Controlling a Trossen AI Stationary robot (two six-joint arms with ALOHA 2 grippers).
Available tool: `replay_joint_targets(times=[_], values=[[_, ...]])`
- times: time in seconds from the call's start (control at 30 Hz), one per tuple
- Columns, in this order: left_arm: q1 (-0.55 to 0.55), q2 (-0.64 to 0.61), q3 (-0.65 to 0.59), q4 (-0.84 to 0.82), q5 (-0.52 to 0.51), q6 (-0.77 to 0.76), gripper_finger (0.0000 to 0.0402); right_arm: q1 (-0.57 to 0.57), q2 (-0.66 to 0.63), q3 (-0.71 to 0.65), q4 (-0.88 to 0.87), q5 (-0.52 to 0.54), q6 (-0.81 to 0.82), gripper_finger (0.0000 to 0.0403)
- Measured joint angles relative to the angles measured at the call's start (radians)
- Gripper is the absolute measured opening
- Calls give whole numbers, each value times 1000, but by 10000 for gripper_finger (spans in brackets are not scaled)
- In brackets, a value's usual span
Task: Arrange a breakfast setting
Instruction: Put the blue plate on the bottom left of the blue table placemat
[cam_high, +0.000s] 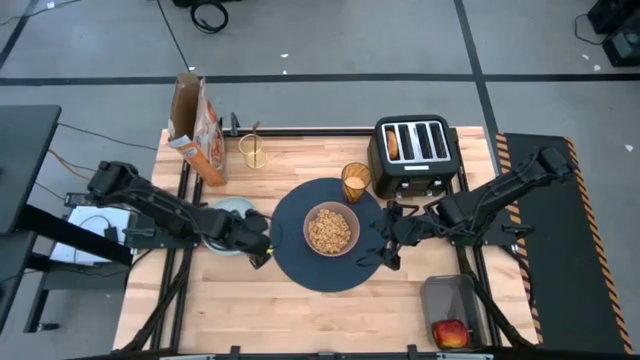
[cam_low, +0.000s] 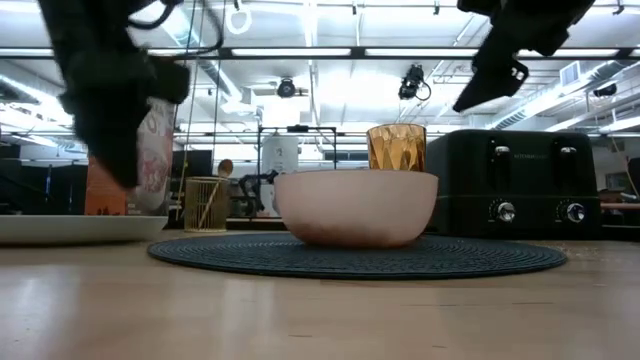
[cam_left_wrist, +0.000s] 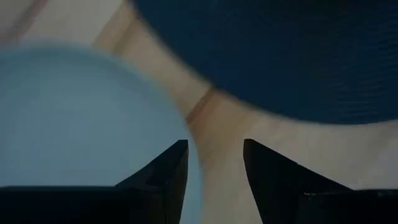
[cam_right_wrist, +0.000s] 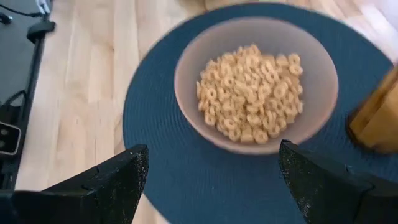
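Observation:
The round dark-blue mat (cam_high: 300, 262) lies mid-table and the pink bowl (cam_high: 331, 229) of cereal rings stands on it. The amber tumbler (cam_high: 355, 182) stands on the mat's far edge. The pale-blue plate (cam_high: 228, 212) lies flat on the wood left of the mat, partly under my left arm. My left gripper (cam_left_wrist: 214, 146) hangs open, pointing down over the gap between plate (cam_left_wrist: 81, 118) and mat (cam_left_wrist: 280, 56). My right gripper (cam_right_wrist: 213, 149) hovers open over the mat's right side, facing the bowl (cam_right_wrist: 255, 87). The small clear glass (cam_high: 254, 150), with the gold spoon in it, stands at the far left.
The black toaster (cam_high: 415, 150), a bagel (cam_high: 392, 145) in one slot, stands at the far right. The tall cereal box (cam_high: 200, 128) stands at the far left. The red apple (cam_high: 451, 332) sits in a clear container (cam_high: 447, 292) at the near right corner. Bare wood lies near the front edge.

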Motion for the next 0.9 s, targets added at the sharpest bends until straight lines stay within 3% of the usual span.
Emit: replay_joint_targets(times=[0.17, 0.37, 0.6, 0.7, 0.9], values=[[-14, 37, -43, -4, 0, -123, 162, -5, 12, 0, 38, -7, -47, 359], [-12, 114, -69, 16, 54, -138, 154, -6, 17, 0, 62, -28, -62, 359], [-26, 140, -58, 46, 77, -63, 64, -6, 16, 0, 76, -30, -70, 359], [-44, 137, -28, 10, 79, -45, 20, -6, 16, 0, 77, -31, -91, 359], [-164, 137, 150, -124, 64, 2, 18, -13, 16, 0, 52, -37, -137, 359]])
